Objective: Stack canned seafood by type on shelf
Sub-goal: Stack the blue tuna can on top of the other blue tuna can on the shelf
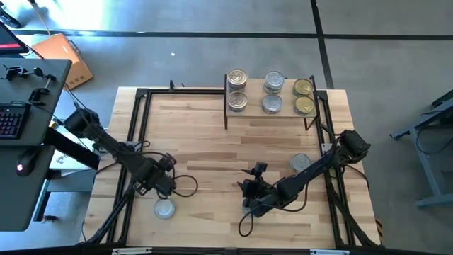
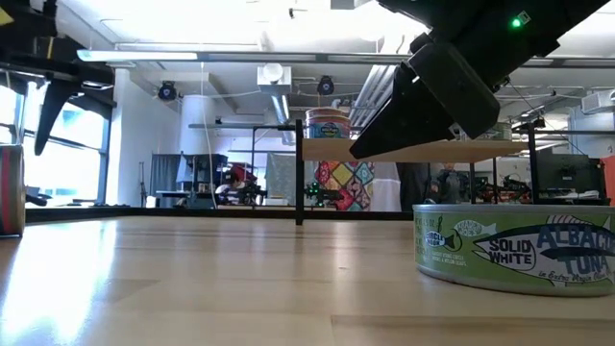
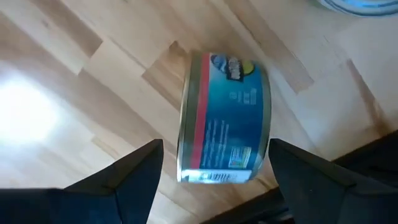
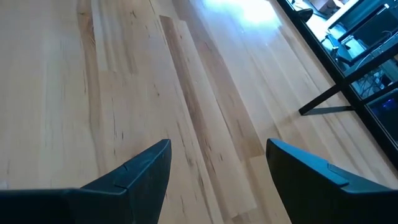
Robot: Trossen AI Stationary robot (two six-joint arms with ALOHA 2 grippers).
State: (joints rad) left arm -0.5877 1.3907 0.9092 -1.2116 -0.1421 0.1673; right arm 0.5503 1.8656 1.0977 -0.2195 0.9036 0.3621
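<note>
The shelf (image 1: 269, 117) stands at the table's far edge and carries several tins (image 1: 273, 83), the gold-toned ones (image 1: 304, 88) at its right end. A blue-labelled tin (image 3: 225, 118) rests on the table near the front left (image 1: 164, 209). My left gripper (image 3: 216, 149) hangs open just above it, pointing down, one finger on either side and clear of it. A green-labelled tuna tin (image 2: 519, 245) sits on the table near the front middle. My right gripper (image 4: 217, 152) is open over bare wood near the front middle (image 1: 249, 202).
A black metal frame (image 1: 138, 134) runs along the table's left, right and far edges. Cables (image 1: 185, 185) trail on the wood beside both arms. Bare wood lies between the arms and the shelf. A desk with a keyboard (image 1: 10, 120) stands left of the table.
</note>
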